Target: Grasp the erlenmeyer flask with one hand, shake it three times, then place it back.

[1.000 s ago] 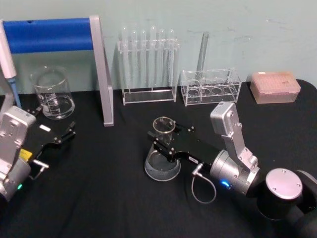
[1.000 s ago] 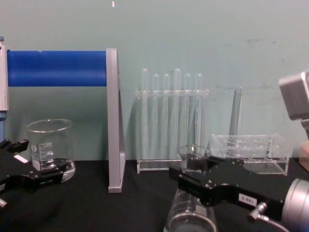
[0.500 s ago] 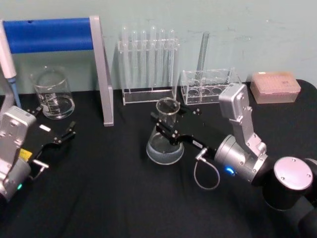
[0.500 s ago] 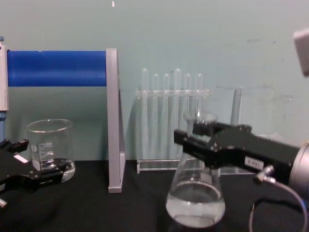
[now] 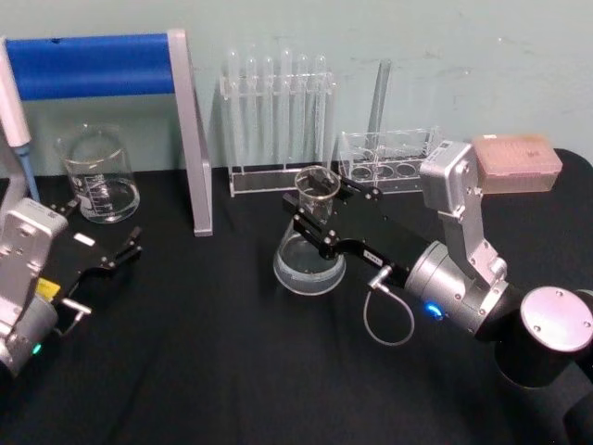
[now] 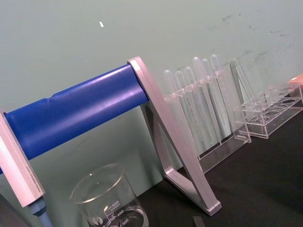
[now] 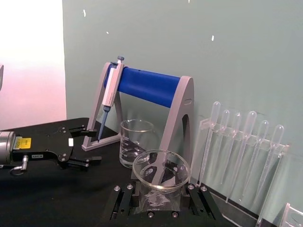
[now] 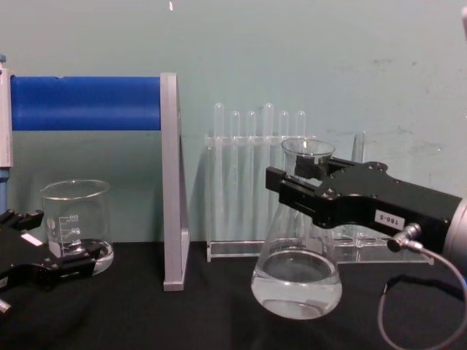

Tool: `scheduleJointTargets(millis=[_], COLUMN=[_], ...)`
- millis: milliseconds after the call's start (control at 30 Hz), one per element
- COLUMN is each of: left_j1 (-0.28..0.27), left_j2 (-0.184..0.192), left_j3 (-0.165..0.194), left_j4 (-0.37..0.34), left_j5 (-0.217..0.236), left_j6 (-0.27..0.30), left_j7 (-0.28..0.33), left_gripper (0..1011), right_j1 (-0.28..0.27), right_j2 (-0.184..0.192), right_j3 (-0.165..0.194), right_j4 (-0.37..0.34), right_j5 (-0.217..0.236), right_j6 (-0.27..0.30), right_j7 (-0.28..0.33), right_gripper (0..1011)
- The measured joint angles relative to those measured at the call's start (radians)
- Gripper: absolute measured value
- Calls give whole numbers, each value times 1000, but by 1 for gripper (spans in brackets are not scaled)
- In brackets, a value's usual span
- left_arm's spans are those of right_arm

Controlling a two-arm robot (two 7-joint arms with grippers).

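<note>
A black-clothed table (image 5: 213, 371) is set against a pale green wall (image 5: 482, 37), and a beaker (image 5: 95, 176), a blue-barred stand (image 5: 93, 65) and a rack of test tubes (image 5: 276, 120) are ranged along its back. The flask (image 5: 309, 269), partly filled with clear liquid, is clamped at the neck by the right gripper (image 5: 313, 222), just before the rack, the arm being stretched in from the right. The left gripper (image 5: 107, 273) is parked near the beaker, fingers spread.
</note>
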State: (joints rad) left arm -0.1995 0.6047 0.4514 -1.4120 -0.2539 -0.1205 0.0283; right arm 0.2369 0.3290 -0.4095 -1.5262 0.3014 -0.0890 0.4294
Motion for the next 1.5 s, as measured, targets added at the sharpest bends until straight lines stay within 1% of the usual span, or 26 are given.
scheduleJointTargets(millis=[733,1033,1133,1367,1500], left_j1=[0,0,0,0,0], left_j2=[0,0,0,0,0], left_j3=[0,0,0,0,0], left_j4=[0,0,0,0,0], left_j5=[0,0,0,0,0], left_j6=[0,0,0,0,0], left_j7=[0,0,0,0,0], left_gripper=[1001,1001,1001,1001,1001], right_j1=[-2,0,0,-4,-7], right_j2=[-3,-10,-12,-17,-16], right_j3=[2,-15,-29,-75,-113], right_j4=[-5,-1,-6,-29,-48], right_j5=[5,2,4,12,18], right_j6=[9,17,20,27,32], right_j7=[-1,8,18,56,84], right_gripper=[456,456,456,456,456])
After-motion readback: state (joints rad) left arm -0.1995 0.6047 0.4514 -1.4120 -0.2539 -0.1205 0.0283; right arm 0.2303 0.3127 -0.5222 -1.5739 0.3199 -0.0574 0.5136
